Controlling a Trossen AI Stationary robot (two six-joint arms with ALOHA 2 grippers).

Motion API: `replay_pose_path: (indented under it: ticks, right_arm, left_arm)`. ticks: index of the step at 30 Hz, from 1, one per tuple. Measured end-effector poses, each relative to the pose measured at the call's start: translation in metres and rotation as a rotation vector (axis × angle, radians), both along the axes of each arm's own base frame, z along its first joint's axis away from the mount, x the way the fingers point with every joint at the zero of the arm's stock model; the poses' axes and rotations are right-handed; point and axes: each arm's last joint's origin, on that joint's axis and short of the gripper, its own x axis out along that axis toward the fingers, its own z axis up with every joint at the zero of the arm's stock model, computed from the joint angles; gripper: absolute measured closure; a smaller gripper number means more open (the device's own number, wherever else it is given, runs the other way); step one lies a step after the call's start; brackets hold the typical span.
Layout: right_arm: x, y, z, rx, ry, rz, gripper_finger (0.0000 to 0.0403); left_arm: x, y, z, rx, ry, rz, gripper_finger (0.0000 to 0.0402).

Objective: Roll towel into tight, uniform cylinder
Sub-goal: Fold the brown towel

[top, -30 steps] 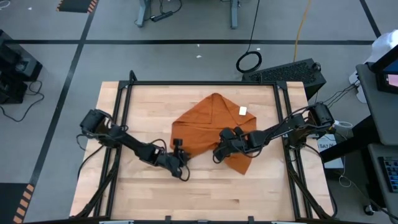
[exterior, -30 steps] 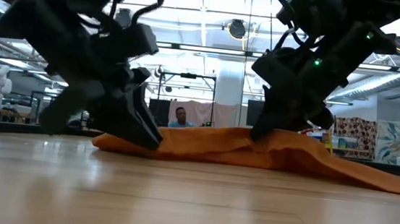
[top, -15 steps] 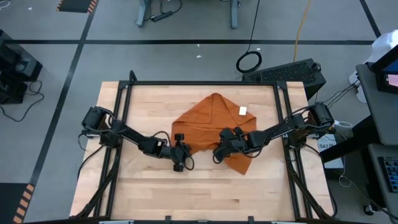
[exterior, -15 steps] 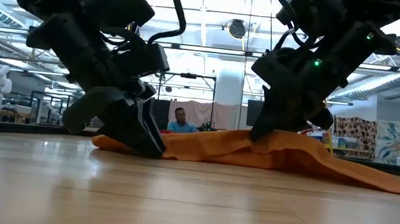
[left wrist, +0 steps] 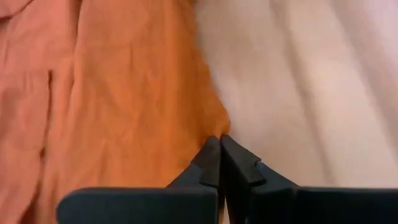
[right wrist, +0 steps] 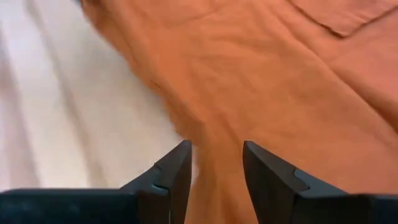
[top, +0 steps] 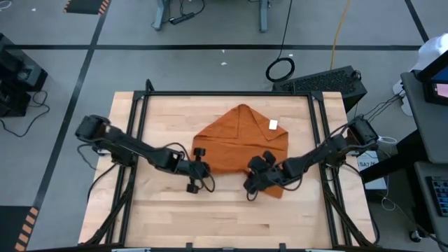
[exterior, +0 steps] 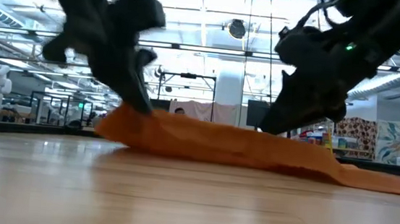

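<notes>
Since a second ago, our right gripper (top: 253, 183) has slid from mid-cloth toward the near edge of the rust-orange soft fabric towel (top: 238, 140), and our left gripper (top: 198, 168) has shifted along the towel's near left corner while its arm swung outward. The towel lies crumpled and partly folded on the middle of the pale wooden tabletop (top: 210, 217), its small white tag (top: 273, 124) facing up near the far right side.

In the left wrist view our fingers (left wrist: 211, 163) are pressed together on the towel's corner, pinching the fabric edge. In the right wrist view the right fingers (right wrist: 171, 171) stand apart, straddling the near edge with nothing clamped.

We judge the cloth is not yet flat enough to roll. To do this step well, we should close the right gripper on its edge, then draw both corners apart evenly so the hem runs straight. Uneven tension would likely give a tapered, loose roll.
</notes>
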Motion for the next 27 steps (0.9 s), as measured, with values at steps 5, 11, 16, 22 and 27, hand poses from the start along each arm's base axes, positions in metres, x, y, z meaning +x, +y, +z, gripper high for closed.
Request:
replay_pose_path:
  ticks: [5,11,16,22,27]
  right_arm:
    - [-0.003,0.017,0.002,-0.012,-0.028,0.084,0.0268]
    - [-0.005,0.031,0.003,0.001,-0.063,0.125,0.0268]
    - [-0.007,0.037,-0.004,-0.003,-0.047,0.140,0.0268]
    - [-0.006,0.038,-0.016,-0.019,-0.021,0.118,0.0268]
    - [-0.004,0.040,-0.028,-0.020,-0.002,0.109,0.0268]
  left_arm:
    - [-0.014,0.008,0.058,-0.108,-0.030,-0.052,0.0397]
    - [-0.021,0.005,0.072,-0.244,-0.071,-0.041,0.0379]
    - [-0.024,-0.007,0.049,-0.230,0.031,-0.073,0.0321]
    - [-0.028,-0.006,0.021,-0.159,0.119,-0.031,0.0259]
    - [-0.034,-0.012,0.010,-0.186,0.154,0.041,0.0244]
